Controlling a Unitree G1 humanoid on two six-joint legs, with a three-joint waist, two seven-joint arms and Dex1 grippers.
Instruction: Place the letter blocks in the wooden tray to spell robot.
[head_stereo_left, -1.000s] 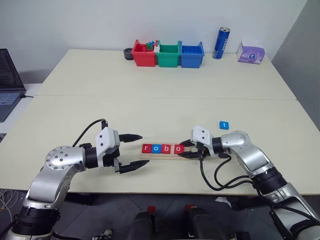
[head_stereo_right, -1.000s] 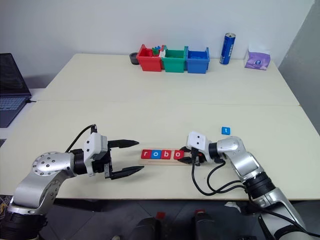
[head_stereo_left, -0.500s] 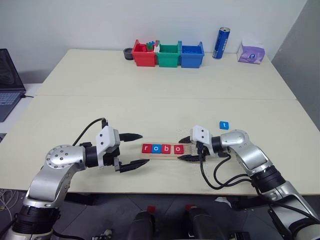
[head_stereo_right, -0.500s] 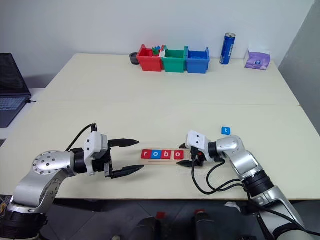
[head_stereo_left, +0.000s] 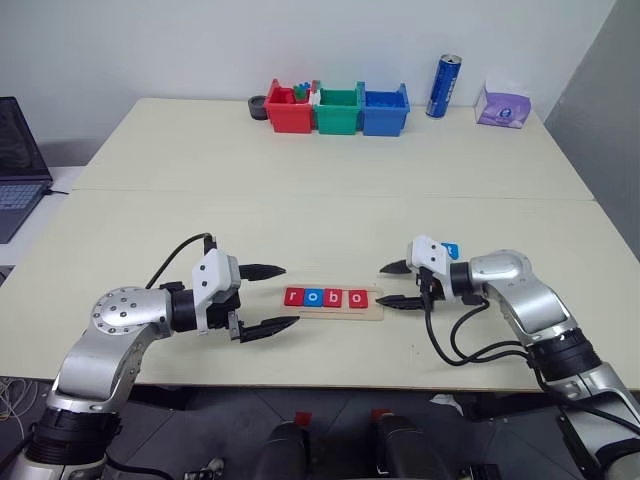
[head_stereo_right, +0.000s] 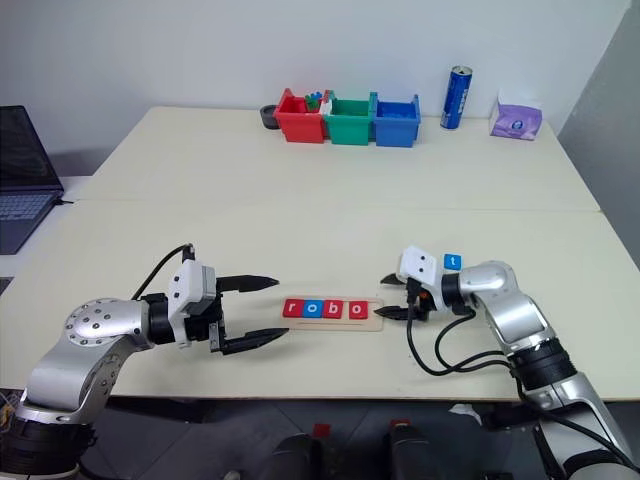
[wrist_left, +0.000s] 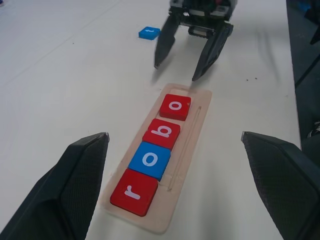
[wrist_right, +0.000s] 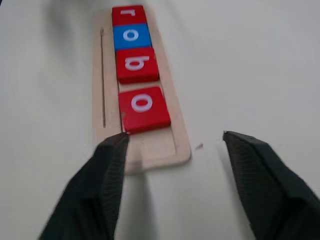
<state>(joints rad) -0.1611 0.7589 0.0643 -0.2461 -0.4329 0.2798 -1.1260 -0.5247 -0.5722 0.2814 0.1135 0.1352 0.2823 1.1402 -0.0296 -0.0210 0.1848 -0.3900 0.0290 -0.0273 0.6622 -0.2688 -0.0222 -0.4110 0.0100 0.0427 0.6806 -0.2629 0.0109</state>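
On the near half of the pale tabletop (head_stereo_left: 320, 160), a long narrow pale wooden tray (head_stereo_left: 372, 310) holds four flat square letter blocks in a row: red r (head_stereo_left: 293, 297), blue o (head_stereo_left: 314, 297), red b (head_stereo_left: 335, 298) and red o (head_stereo_left: 356, 298), with bare wood at its 3 o'clock end. At 3 o'clock of the tray, just off that end, the right gripper (head_stereo_left: 400, 285) hangs with its two black fingers spread, gripping nothing. At 9 o'clock, the left gripper (head_stereo_left: 270, 297) faces the tray, fingers wide apart and empty. Behind the right wrist, at about 2 o'clock of the tray, the small blue t block (wrist_left: 149, 33) lies loose on the table.
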